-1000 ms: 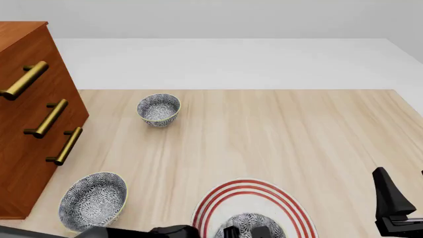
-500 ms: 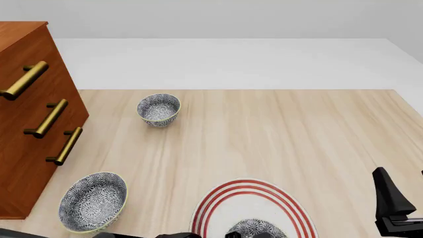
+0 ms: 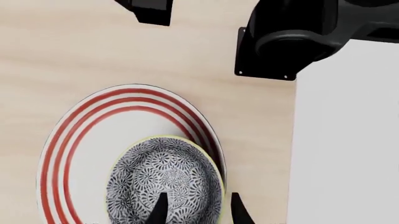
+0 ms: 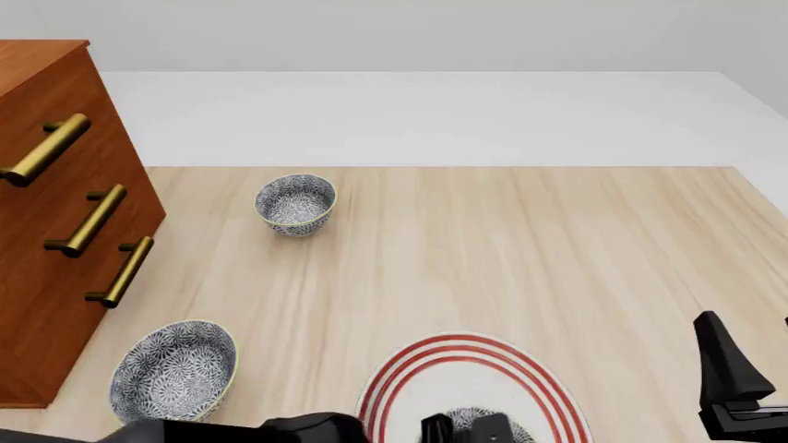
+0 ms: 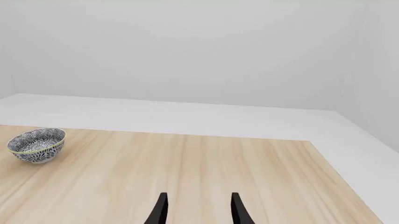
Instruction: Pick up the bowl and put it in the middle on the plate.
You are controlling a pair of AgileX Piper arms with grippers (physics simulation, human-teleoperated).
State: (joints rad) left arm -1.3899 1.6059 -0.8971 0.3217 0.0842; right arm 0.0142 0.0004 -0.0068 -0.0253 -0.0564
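The bowl (image 3: pixel 165 182), blue-and-white floral with a pale rim, sits on the white red-ringed plate (image 3: pixel 106 140), off-centre and close to one side of the rim. My left gripper (image 3: pixel 198 212) is open with its fingers wide apart, one over the bowl's inside and one outside its wall. In the front view the plate (image 4: pixel 468 360) lies at the bottom edge. Only a sliver of the bowl (image 4: pixel 459 417) shows there behind the left gripper (image 4: pixel 466 432). My right gripper (image 5: pixel 198 210) is open and holds nothing; it hangs at the near right (image 4: pixel 735 388).
Two look-alike bowls stand on the wooden table: one at the far left (image 4: pixel 295 203) (image 5: pixel 36 144), one at the near left (image 4: pixel 173 374). A brown drawer cabinet (image 4: pixel 50 231) with brass handles fills the left side. The right gripper shows to the right of the plate.
In the front view the bowl has slid down toward the frame's bottom edge and now shows less. The left arm sank, then came back up into view. The right arm is still.
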